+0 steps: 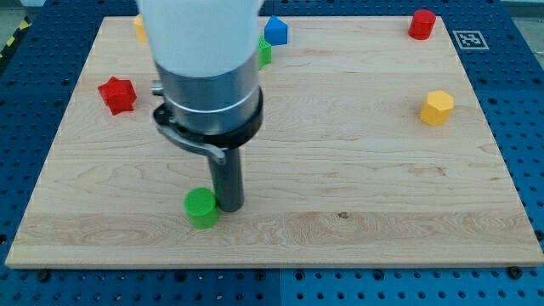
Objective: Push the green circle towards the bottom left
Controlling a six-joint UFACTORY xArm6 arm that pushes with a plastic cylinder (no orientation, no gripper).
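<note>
Camera view looks down and across a pale wooden worktop (pixel 357 170) lying on a blue perforated base (pixel 518 102). My arm comes in from the view's top, a broad white and grey body narrowing to a straight dark rod. It carries no claw, so whether anything is spread, pressed together or pinching cannot be told. My tip (pixel 230 208) rests on the worktop towards the view's bottom, left of the middle.

The green circle (pixel 201 206) stands just beside my tip on the view's left. The two look to be touching, though the contact line is too small to be sure of. The circle sits near the bottom edge of the worktop.

The other blocks all lie well apart from my tip. A red star (pixel 117 94) sits up and to the view's left of it, near the left edge. A yellow block (pixel 138 25) shows farther up on the left, half hidden by the arm, its shape unclear. A blue block (pixel 275 31) lies up and slightly right of my tip. Just below that is a second green block (pixel 265 53), mostly hidden behind the arm. A yellow hexagon (pixel 437 108) sits far to the view's right of my tip and somewhat higher. A red block (pixel 422 24) stands near the top right corner. A black-and-white marker (pixel 469 38) sits just beside that corner.
</note>
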